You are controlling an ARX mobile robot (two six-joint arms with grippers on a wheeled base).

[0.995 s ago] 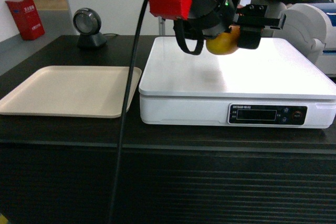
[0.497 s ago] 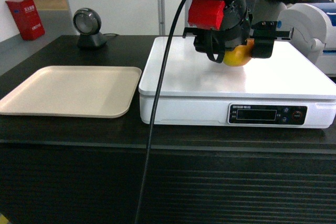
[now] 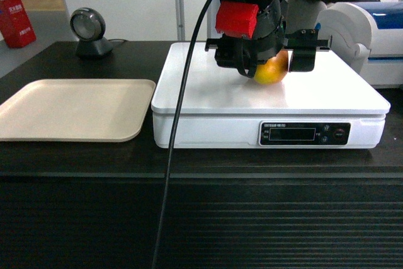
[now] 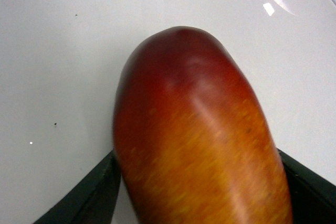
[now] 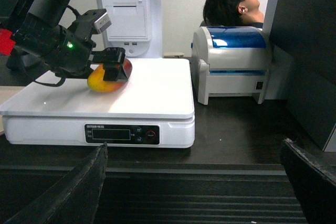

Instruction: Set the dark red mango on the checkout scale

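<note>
The dark red mango point(image 3: 271, 74), red fading to orange-yellow, lies low on the scale point(image 3: 208, 96), a broad white platform with a dark display, and seems to touch its back middle. My left gripper point(image 3: 272, 66) is opening around the mango, a black finger on either side. In the left wrist view the mango point(image 4: 194, 140) fills the frame over the white scale point(image 4: 58, 51), with the left gripper point(image 4: 199, 203) letting go of it. The right gripper point(image 5: 191, 192) hangs open and empty before the slatted front of the checkout point(image 5: 199, 198). From there the mango point(image 5: 105, 80) shows on the scale point(image 5: 152, 93).
A beige tray point(image 3: 69, 108) lies left of the scale on the checkout point(image 3: 201, 218). A round scanner point(image 3: 88, 29) stands at the back left. A white and blue printer point(image 5: 233, 61) is right of the scale, a person point(image 5: 231, 1) behind it. A black cable point(image 3: 176, 149) hangs down.
My left gripper has carried the mango a little to the right and down, from above the scale to its platform. The head view has shifted, so everything sits slightly further left.
</note>
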